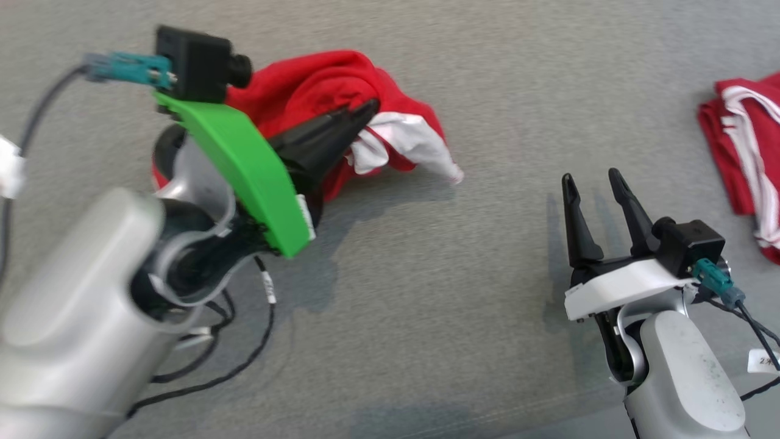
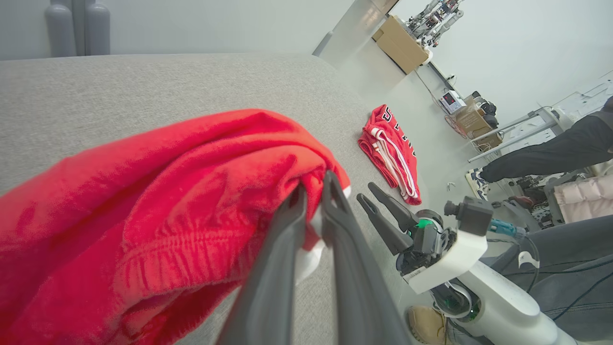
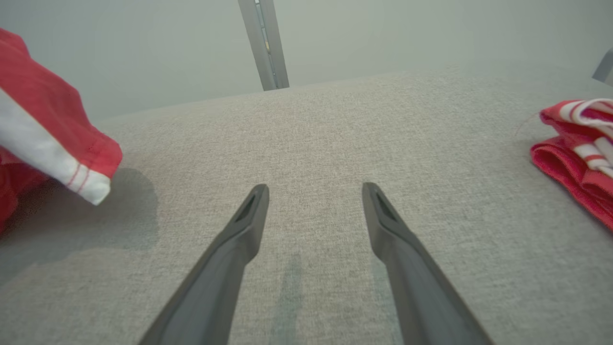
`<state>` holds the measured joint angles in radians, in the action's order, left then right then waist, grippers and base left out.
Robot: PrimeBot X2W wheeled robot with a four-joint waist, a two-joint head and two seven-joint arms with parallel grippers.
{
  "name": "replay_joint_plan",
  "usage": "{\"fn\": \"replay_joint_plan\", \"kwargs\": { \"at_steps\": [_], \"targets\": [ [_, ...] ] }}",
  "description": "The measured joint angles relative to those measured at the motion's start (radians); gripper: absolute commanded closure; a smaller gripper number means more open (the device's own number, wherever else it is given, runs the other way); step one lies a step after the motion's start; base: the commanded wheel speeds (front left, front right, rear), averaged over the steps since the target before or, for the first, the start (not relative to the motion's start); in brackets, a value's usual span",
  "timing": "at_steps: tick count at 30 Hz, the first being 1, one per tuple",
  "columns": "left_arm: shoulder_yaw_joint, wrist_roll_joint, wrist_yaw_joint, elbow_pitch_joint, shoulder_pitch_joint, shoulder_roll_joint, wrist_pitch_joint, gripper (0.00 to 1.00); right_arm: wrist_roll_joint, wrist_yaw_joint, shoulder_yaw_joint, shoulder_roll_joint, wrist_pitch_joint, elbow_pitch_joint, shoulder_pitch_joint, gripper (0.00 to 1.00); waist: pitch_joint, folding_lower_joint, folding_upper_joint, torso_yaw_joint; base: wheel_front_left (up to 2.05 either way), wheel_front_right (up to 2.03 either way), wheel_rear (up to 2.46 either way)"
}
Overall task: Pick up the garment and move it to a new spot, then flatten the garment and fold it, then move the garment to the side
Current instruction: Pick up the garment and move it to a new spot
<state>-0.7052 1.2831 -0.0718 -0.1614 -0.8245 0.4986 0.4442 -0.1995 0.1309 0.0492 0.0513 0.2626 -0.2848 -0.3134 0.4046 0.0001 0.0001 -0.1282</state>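
The grey fabric surface (image 1: 426,305) has the red garment (image 1: 317,85) bunched at its far left, apparently half lifted. The left gripper (image 1: 365,113) pinches its fold, while the right gripper (image 1: 594,177) rests spread and empty. The move step looks in hand. Next, it needs setting down on bare cloth.

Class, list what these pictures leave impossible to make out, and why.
Head view: the crumpled red cloth garment with white trim is partly hidden behind the green-covered left arm.
Head view: the folded red-and-white striped garment is cut off by the right edge.
Left wrist view: its printed lettering is too small to read.
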Motion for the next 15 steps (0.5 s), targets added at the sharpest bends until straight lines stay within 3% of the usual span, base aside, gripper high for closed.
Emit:
{"fn": "replay_joint_plan", "kwargs": {
  "at_steps": [4,10,11,12,13,14,15],
  "targets": [
    [-0.071,-0.064,0.001,0.162,0.033,-0.075,-0.057,1.0,-0.034,0.0,0.016,0.0,0.0,-0.003,0.016,0.0,-0.006,0.0,0.0,-0.082,0.0,0.0,0.0],
    [-0.138,-0.115,0.04,0.403,0.088,-0.112,-0.105,1.0,-0.051,0.0,0.036,-0.001,0.0,0.0,0.023,0.0,-0.009,0.0,0.0,-0.187,0.0,0.0,0.0],
    [-0.138,-0.118,0.045,0.432,0.088,-0.118,-0.117,0.89,-0.05,0.0,0.031,-0.001,0.0,0.0,0.025,0.0,-0.009,-0.0001,0.0,-0.2,0.0,0.0,0.0],
    [-0.138,-0.119,0.047,0.454,0.088,-0.128,-0.128,0.64,-0.046,0.0,0.025,0.0,0.0,0.001,0.027,0.0,-0.009,-0.0001,0.0,-0.212,0.0,0.0,0.0],
    [-0.137,-0.12,0.051,0.471,0.088,-0.136,-0.138,0.64,-0.041,0.0,0.016,-0.001,0.0,0.002,0.03,0.0,-0.008,-0.0001,0.0,-0.22,0.0,0.0,0.0],
    [-0.137,-0.12,0.053,0.486,0.086,-0.143,-0.144,0.29,-0.037,0.0,0.007,-0.001,0.0,0.003,0.035,0.0,-0.008,-0.0001,0.0,-0.225,0.0,0.0,0.0],
    [-0.138,-0.126,0.056,0.495,0.082,-0.149,-0.148,0.0,-0.03,0.0,-0.003,0.0,0.0,0.005,0.041,0.0,-0.008,-0.0001,0.0,-0.225,0.0,0.0,0.0]
  ]
}}
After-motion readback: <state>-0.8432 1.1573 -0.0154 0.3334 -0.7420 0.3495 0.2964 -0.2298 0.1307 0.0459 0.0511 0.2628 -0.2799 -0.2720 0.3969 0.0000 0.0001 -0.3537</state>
